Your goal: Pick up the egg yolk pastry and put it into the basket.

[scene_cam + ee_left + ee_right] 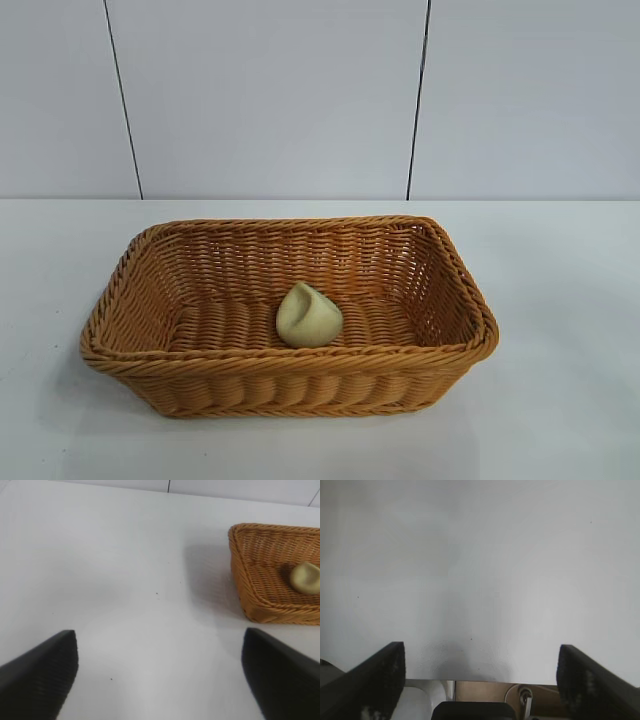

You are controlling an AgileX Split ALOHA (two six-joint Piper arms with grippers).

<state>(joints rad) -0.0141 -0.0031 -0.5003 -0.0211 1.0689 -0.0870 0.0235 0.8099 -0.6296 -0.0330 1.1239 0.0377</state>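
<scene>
Nearest the exterior camera: white table [560, 420], filling the lower half of the frame and bearing all else; a pale panelled wall with two dark vertical seams stands behind it across the upper half.

Item 1. Basket [150, 365], orange-brown woven wicker, rectangular, flared sides, braided rim. Stands upright at the centre of the exterior frame, slightly below the middle. In the left wrist view it appears at the right edge of the frame, cut off there [250, 580], with open table between it and the fingers.

Item 2. Left gripper [160, 675], seen only in the left wrist view. Two dark fingers [40, 675] at the lower left and lower right corners, spread wide with bare table between them; nothing held. Well apart from the basket.

Item 3. Right gripper [481, 680], seen only in the right wrist view. Two dark fingers [375, 680] at the lower corners, spread wide, nothing between them. It hangs over bare table near the table's edge.

Item 4. Egg yolk pastry [308, 316], small pale cream-yellow lump with a dented top. Lies on the basket floor, about midway along its length, close to the near wall. Also visible in the left wrist view, right edge, inside the basket [305, 577].
</scene>
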